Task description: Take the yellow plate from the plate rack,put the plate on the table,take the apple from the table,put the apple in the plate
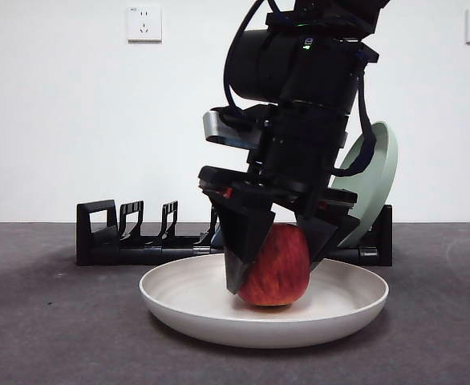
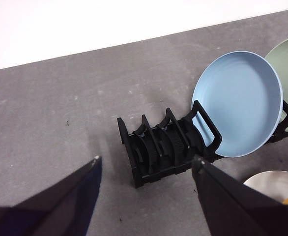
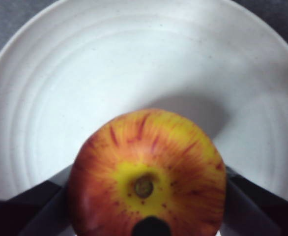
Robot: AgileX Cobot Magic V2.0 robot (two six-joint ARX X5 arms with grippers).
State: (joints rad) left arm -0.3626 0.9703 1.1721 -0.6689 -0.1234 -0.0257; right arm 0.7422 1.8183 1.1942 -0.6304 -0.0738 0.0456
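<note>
The red apple (image 1: 281, 269) stands stem up inside the cream yellow plate (image 1: 187, 297), which lies flat on the grey table (image 1: 42, 321) in front of the black plate rack (image 1: 107, 241). My right gripper (image 1: 275, 273) comes down from above and is shut on the apple, one black jaw on each side. The right wrist view shows the apple (image 3: 146, 172) from above over the plate (image 3: 60, 73), with the right gripper (image 3: 146, 196) flanking it. My left gripper (image 2: 147, 159) hangs open and holds nothing, above the rack (image 2: 158, 147).
A blue plate (image 2: 237, 103) and a sage-green plate (image 1: 375, 180) stand upright in one end of the rack; the other slots hold nothing. Two wall sockets sit on the white wall behind.
</note>
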